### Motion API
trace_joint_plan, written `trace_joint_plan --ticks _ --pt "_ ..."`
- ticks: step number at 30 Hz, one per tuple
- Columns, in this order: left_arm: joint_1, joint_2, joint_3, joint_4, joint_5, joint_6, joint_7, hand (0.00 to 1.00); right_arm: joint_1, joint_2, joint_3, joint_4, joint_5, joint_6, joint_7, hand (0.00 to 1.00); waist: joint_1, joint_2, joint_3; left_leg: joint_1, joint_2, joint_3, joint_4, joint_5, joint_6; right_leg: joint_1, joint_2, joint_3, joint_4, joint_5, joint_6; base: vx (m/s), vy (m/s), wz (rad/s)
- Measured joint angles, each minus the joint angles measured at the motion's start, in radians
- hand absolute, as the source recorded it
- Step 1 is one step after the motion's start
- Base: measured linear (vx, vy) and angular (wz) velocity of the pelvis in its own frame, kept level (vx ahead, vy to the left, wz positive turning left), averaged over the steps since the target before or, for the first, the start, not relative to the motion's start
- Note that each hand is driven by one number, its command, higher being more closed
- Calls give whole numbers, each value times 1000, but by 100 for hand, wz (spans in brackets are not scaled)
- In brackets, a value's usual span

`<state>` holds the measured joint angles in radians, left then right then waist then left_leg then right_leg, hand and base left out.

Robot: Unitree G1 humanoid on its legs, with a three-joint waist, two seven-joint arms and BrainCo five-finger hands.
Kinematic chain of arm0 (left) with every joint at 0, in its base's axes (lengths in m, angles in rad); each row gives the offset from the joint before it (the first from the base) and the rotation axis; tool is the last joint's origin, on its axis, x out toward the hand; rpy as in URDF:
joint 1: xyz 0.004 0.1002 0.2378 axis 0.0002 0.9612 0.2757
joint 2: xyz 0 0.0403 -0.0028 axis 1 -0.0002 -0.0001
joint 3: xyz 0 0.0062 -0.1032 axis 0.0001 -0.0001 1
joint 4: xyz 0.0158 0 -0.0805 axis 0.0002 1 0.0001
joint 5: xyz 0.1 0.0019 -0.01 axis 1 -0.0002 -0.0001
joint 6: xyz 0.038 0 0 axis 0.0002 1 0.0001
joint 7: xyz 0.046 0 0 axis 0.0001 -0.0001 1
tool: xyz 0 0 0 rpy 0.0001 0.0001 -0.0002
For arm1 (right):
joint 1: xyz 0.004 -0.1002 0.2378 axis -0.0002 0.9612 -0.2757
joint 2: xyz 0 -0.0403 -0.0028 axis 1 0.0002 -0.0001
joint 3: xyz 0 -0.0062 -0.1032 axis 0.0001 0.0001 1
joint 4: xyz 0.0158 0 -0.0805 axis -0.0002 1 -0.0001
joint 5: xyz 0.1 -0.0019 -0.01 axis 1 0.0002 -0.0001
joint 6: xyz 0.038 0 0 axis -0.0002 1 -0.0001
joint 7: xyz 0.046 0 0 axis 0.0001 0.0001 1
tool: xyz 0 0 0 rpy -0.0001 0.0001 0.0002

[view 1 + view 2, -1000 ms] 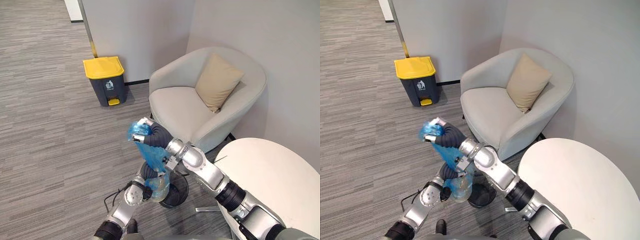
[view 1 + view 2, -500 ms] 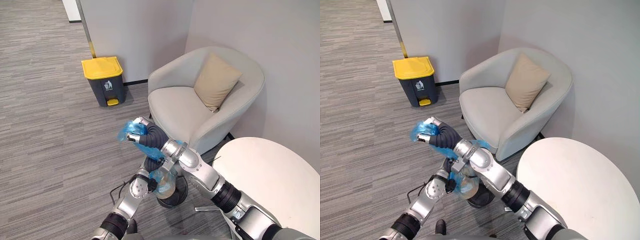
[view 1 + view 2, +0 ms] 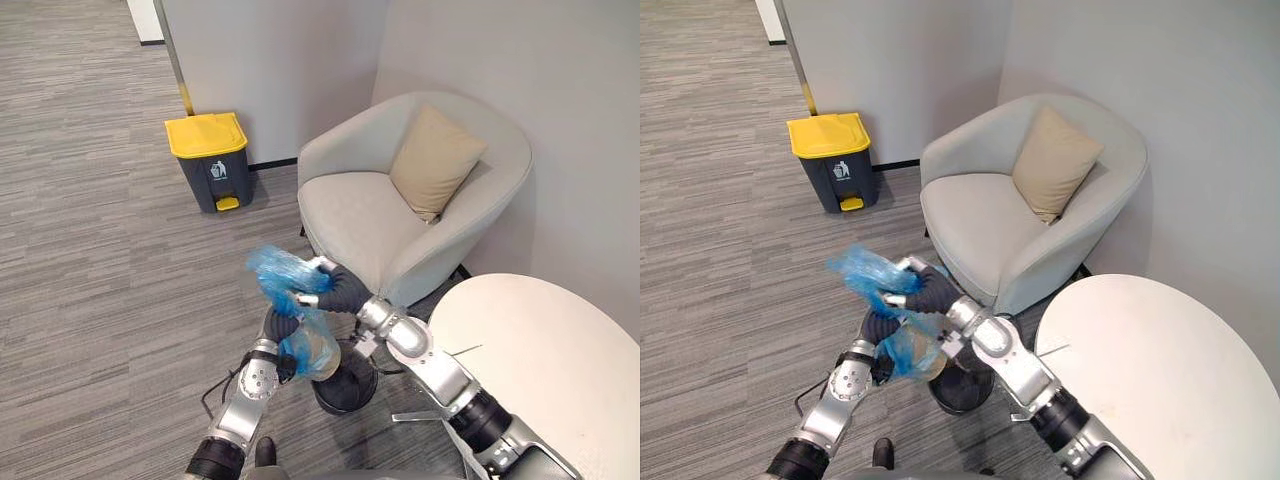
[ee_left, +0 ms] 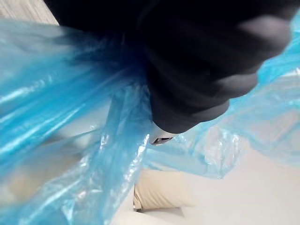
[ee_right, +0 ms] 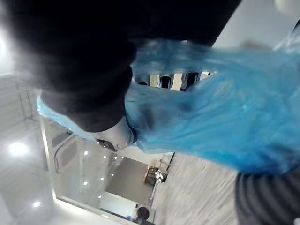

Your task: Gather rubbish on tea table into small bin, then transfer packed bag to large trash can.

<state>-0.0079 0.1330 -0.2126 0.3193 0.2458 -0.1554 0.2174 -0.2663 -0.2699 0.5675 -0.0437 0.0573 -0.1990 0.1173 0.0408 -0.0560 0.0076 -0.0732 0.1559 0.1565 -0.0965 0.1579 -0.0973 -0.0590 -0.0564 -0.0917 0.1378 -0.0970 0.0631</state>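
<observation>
A blue plastic bag (image 3: 312, 348) with rubbish in its lower part hangs just above the small black bin (image 3: 345, 392). My left hand (image 3: 272, 326) is curled round the bag's lower neck; the plastic (image 4: 70, 117) wraps past its dark cover (image 4: 197, 61). My right hand (image 3: 336, 288) is opening on the bag's loose top (image 3: 280, 270) a little higher, and the blue film (image 5: 225, 126) runs along that hand (image 5: 79, 61). The large grey trash can with a yellow lid (image 3: 207, 135) stands by the wall, well beyond both hands.
A pale armchair (image 3: 365, 225) with a tan cushion (image 3: 435, 160) stands right behind the bin. The round white table (image 3: 545, 360) is at the lower right. Grey carpet (image 3: 100, 250) stretches from the bin to the large can.
My right hand has come down a little and is opening on the bag's top. The left hand has tightened on the bag and lifted its full part off the bin.
</observation>
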Motion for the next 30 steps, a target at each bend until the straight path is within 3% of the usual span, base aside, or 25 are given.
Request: trace_joint_plan --ticks 8,17,21,24,26,30 --pt "42 8 102 -38 0 -6 0 100 43 -175 -139 -100 -235 -92 -45 0 -2 4 3 0 -1 10 0 -1 -1 -12 0 9 1 0 0 0 0 -3" --pt "87 8 174 -58 0 -8 1 100 98 -211 -254 -107 -367 -145 -136 0 -2 5 4 3 -2 10 0 -1 -1 -9 -1 9 -3 0 0 0 0 0" --pt "116 9 186 -57 0 -8 1 100 220 -167 -347 -117 -369 -146 -140 0 -4 13 9 6 -4 9 0 -1 -1 -6 -3 8 -5 0 0 0 0 0" --pt "148 8 189 -54 -14 -8 -6 100 311 -75 -397 -41 -304 -134 -127 0 -22 23 15 11 -4 9 0 -2 -1 0 -4 7 -6 0 1 0 0 0" --pt "164 4 207 -30 -20 -8 -35 100 372 3 -457 55 -251 -99 -101 0 -27 31 15 13 -4 9 0 -5 -4 2 -4 7 -8 0 1 0 0 0" --pt "179 5 244 6 -39 -8 -65 100 429 61 -525 206 -177 -55 -69 0 -29 44 14 13 -5 8 0 -13 -12 4 -5 8 -12 0 1 0 0 0"
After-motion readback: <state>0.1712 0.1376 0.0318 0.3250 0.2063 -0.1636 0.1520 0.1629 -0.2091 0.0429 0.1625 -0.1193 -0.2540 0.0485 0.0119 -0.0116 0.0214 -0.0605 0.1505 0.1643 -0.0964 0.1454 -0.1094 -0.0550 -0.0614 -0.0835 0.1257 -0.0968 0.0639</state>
